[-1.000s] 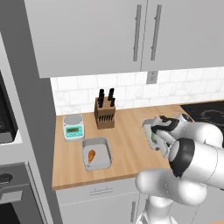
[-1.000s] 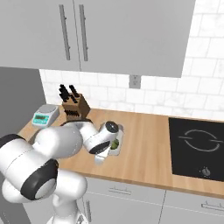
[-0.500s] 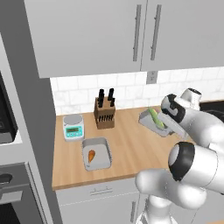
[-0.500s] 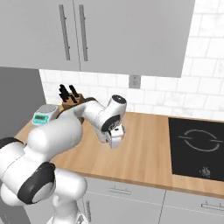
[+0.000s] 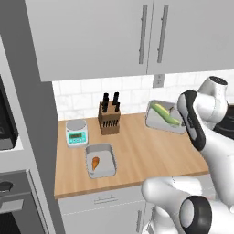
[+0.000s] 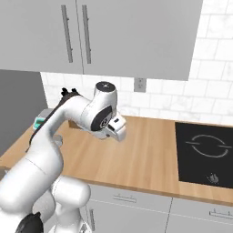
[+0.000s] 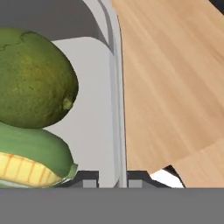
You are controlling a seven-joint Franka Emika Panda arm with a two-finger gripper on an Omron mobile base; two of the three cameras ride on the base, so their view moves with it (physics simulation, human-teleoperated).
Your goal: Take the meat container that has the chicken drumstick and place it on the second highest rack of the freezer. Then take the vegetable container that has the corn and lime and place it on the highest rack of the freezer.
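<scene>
Since a second ago we see the vegetable container has left the desk: it then sat flat on the wood near the right end, and it now hangs tilted in the air in front of the white tile wall, with the arm swung higher and further right. The meat container has not moved.

Our fingers are nearly closed on the rim of the vegetable container, one dark tip on each side of its thin grey wall, as the hand view shows. Inside that tray the lime rests against the corn, whose green husk and yellow kernels lie just below it in that view. From the left base view the corn shows as a long yellow-green cob lying along the raised tray; the lime is too small to make out there.

On the desk, the meat container sits near the front edge at the left, with the chicken drumstick lying in it. Behind it stand a small kitchen scale and, just beside that, a wooden knife block. In the right base view a black cooktop is set into the desk at the right, well apart from the trays. Grey wall cabinets hang above.
</scene>
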